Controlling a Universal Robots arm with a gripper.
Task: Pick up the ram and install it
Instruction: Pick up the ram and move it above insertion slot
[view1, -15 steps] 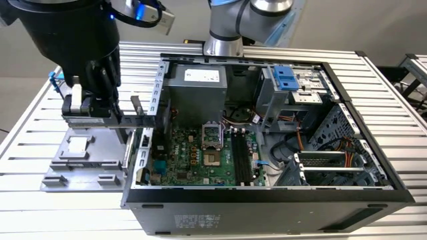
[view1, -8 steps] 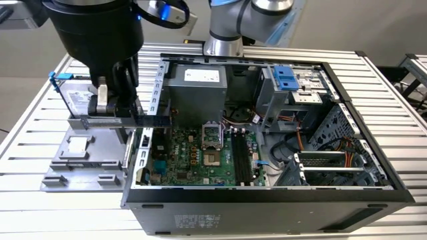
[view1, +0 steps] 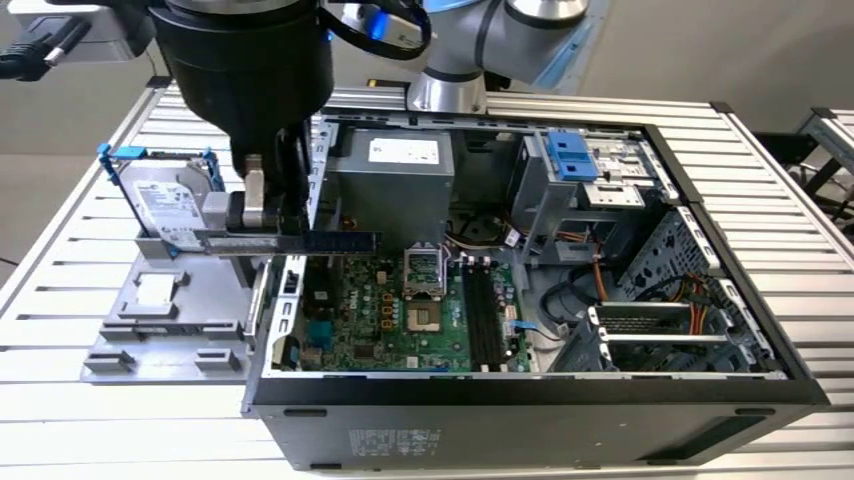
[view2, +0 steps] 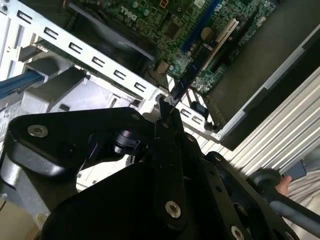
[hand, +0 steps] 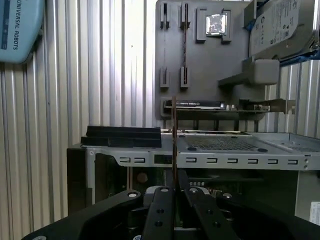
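Nearest you in the exterior view is the open case (view1: 534, 420), lying on its side by the tabletop's (view1: 787, 200) near edge; inside it the green motherboard (view1: 387, 320) faces up, and the black slots (view1: 483, 312) run near to far across it.

Your gripper (view1: 267, 232) hangs over the case wall on the exterior view's left, clenched on the ram (view1: 344, 240); the stick lies level and on edge, its blue end reaching over the motherboard's rim, clear of the slots and above them. The arm (view1: 247, 60) drops straight down onto it, wrist upright, fingers (view1: 251, 205) pointing at the tabletop.

In the first wrist view the gripper (hand: 174, 192) pinches the ram (hand: 174, 135) edge-on, a thin line rising between two black fingers (hand: 161, 202); in the second wrist view the ram (view2: 192, 67) runs out from the fingertips above the motherboard (view2: 200, 20).

Farther on, the grey fixture (view1: 160, 310) lies just beside the case on the exterior view's left; the drive (view1: 167, 200) stands tilted in a blue frame at its far end; the arm's base (view1: 447, 92) stands at the tabletop's far edge, behind the case.
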